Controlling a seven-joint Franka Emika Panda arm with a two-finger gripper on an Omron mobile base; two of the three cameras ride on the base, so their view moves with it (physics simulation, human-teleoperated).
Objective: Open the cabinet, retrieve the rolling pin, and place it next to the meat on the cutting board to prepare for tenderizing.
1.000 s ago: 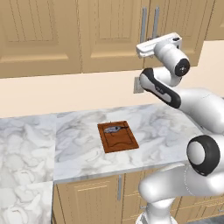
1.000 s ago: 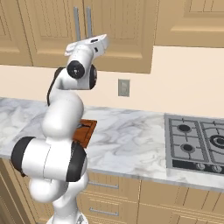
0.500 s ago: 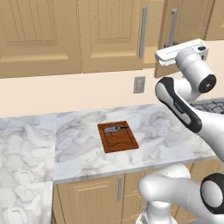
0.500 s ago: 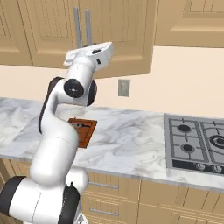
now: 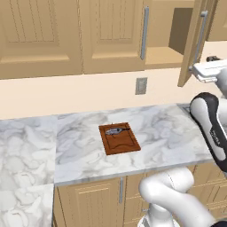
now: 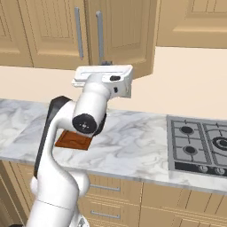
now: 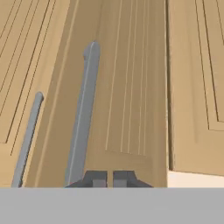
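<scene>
The cabinet's right door (image 5: 193,44) stands swung open, showing part of a shelf (image 5: 163,56); its left door (image 5: 113,35) is closed. In the hand view my gripper (image 7: 109,178) is shut with nothing between the tips, just right of the open door's silver bar handle (image 7: 85,113). The gripper (image 5: 213,59) hovers at the lower edge of the open door (image 6: 126,31), seen from the other side as the gripper (image 6: 105,64). The cutting board (image 5: 119,138) lies on the counter with the meat (image 5: 115,131) near its far edge. The rolling pin is hidden.
A marble counter (image 5: 168,133) runs under the wall cabinets, with a wall outlet (image 5: 141,85) above it. A gas hob (image 6: 199,146) sits to the right. Low cabinets with short handles (image 5: 120,190) line the front. My arm (image 6: 86,119) covers part of the board (image 6: 73,141) in the right base view.
The right cabinet door went from closed to wide open as the hand swung out and right. The jaws, slightly apart before, are now shut beside the handle.
</scene>
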